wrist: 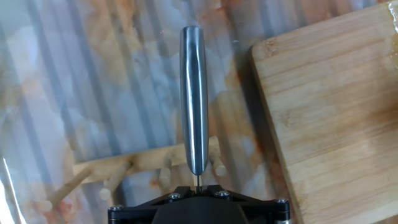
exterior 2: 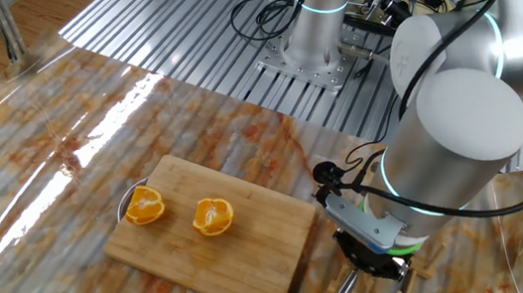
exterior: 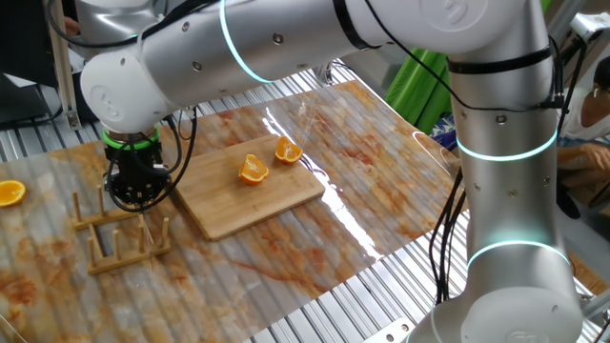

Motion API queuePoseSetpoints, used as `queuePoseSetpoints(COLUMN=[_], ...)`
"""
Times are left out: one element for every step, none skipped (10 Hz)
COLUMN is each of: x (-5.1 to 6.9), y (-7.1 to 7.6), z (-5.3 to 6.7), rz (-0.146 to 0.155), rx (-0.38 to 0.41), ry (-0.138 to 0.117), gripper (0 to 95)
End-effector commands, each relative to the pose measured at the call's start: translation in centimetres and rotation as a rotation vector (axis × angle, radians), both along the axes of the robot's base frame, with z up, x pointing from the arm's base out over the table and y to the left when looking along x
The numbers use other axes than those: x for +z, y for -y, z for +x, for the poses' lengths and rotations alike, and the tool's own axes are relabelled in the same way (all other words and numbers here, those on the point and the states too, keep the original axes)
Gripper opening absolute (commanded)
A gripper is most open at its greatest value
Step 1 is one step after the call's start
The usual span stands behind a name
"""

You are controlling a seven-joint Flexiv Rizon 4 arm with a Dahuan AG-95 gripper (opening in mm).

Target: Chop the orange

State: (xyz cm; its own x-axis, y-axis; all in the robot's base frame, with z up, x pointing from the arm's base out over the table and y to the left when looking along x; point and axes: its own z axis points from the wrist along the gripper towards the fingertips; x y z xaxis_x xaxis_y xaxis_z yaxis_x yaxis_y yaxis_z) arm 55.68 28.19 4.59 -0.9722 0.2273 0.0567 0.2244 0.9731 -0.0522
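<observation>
While closed on the knife (wrist: 194, 99), end effector (exterior: 139, 193) beside board edge (wrist: 264, 118).

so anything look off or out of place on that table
One orange half lies alone near the table's edge, far from the wooden board that carries the other two orange pieces. Nothing looks spilled or damaged.

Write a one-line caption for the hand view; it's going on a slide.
Claw shut on a metal knife blade above the wooden rack, beside the cutting board.
</observation>
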Motion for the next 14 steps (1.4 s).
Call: queuePoseSetpoints(x=[0.1, 0.4, 0.6, 1.3, 1.8, 2.4, 2.9, 3.4, 4.1, 4.4, 5.1, 5.8, 6.5, 7.1], y=[0.0, 0.1, 0.2, 0.5, 0.6, 0.7, 0.8, 0.9, 1.0, 1.1, 1.4, 1.7, 2.0, 2.4], z=[0.0, -0.2, -0.3, -0.5, -0.6, -0.7, -0.7, -0.8, -0.9, -0.8, -0.7, -0.6, -0.5, -0.5], rz=[0.003, 0.003, 0.008, 0.02, 0.021, 0.025, 0.031, 0.038, 0.042, 0.045, 0.047, 0.052, 0.061, 0.061], rx=[-0.011, -0.017, -0.022, -0.034, -0.038, -0.041, -0.047, -0.055, -0.06, -0.065, -0.067, -0.07, -0.072, -0.068], ry=[-0.005, -0.009, -0.009, -0.005, -0.003, -0.002, -0.001, 0.002, 0.001, 0.001, 0.0, -0.001, -0.006, -0.008], gripper=[0.0, 0.0, 0.0, 0.0, 0.0, 0.0, 0.0, 0.0, 0.0, 0.0, 0.0, 0.0, 0.0, 0.0])
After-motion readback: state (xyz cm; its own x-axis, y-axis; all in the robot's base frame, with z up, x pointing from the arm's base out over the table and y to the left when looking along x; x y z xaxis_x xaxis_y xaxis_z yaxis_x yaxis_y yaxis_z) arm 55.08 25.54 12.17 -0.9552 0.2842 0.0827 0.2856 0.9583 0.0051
